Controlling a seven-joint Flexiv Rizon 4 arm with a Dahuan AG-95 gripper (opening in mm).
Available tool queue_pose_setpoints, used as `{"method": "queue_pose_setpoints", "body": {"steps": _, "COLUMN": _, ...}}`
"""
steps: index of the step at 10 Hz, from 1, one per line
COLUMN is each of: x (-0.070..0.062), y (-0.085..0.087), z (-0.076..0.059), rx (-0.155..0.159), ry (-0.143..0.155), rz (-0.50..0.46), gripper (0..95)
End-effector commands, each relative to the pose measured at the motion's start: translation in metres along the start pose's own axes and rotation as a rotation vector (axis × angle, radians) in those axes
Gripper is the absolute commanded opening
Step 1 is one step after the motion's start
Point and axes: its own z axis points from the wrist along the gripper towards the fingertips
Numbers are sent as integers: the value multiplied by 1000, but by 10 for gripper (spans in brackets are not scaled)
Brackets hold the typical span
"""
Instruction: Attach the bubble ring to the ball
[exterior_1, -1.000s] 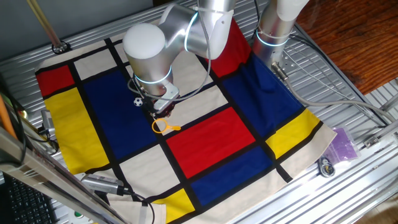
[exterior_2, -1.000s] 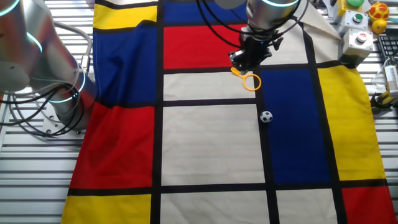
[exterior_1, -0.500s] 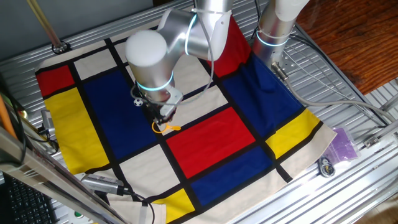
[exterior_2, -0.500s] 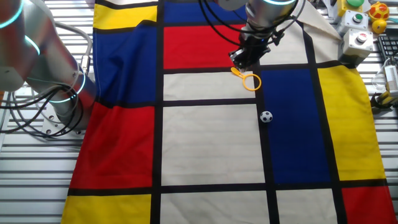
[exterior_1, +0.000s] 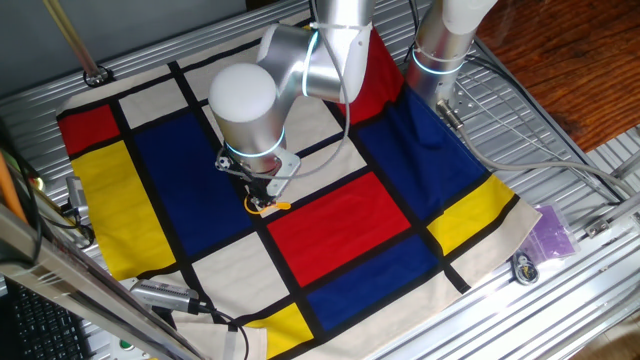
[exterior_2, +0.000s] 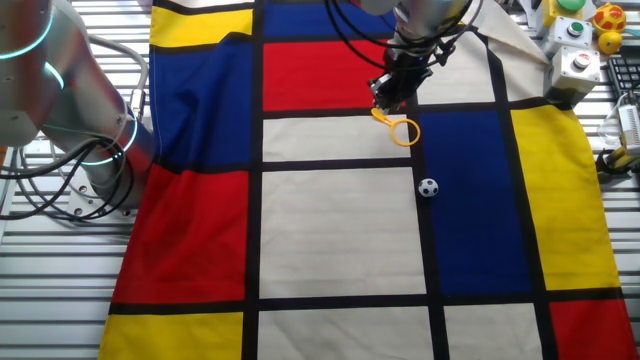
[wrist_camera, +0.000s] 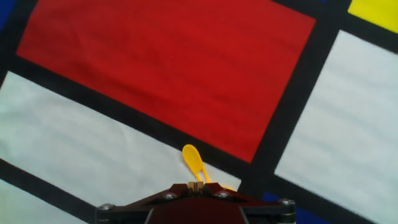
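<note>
The bubble ring (exterior_2: 405, 131) is a small orange-yellow hoop lying flat on the checked cloth, with its short handle (exterior_2: 380, 115) pointing toward the red square. In the hand view the handle (wrist_camera: 193, 162) runs straight out from between my fingertips. My gripper (exterior_2: 390, 100) stands upright over the handle end, jaws closed together on it, tips down at the cloth; it also shows in both fixed views (exterior_1: 262, 197). The ring (exterior_1: 264, 207) peeks out under it there. The ball (exterior_2: 428, 187), white with black patches, sits on the blue square a short way past the hoop. The arm partly hides it in the one fixed view.
The cloth (exterior_2: 340, 230) of red, blue, yellow and white squares covers the table. A second arm's base (exterior_2: 100, 150) stands at the left edge. Button boxes (exterior_2: 575, 60) sit at the top right corner. A purple bag (exterior_1: 552, 232) lies off the cloth.
My gripper has moved a little toward the handle end of the ring and come lower. The ring and the ball lie where they were.
</note>
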Motion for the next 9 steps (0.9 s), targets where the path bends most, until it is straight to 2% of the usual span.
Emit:
{"method": "queue_pose_setpoints", "body": {"steps": 1, "x": -2, "y": -1, "z": 5, "rx": 3, "ry": 0, "rz": -32, "gripper": 190}}
{"method": "queue_pose_setpoints", "body": {"steps": 9, "x": -7, "y": -2, "z": 17, "rx": 22, "ry": -1, "rz": -159, "gripper": 190}}
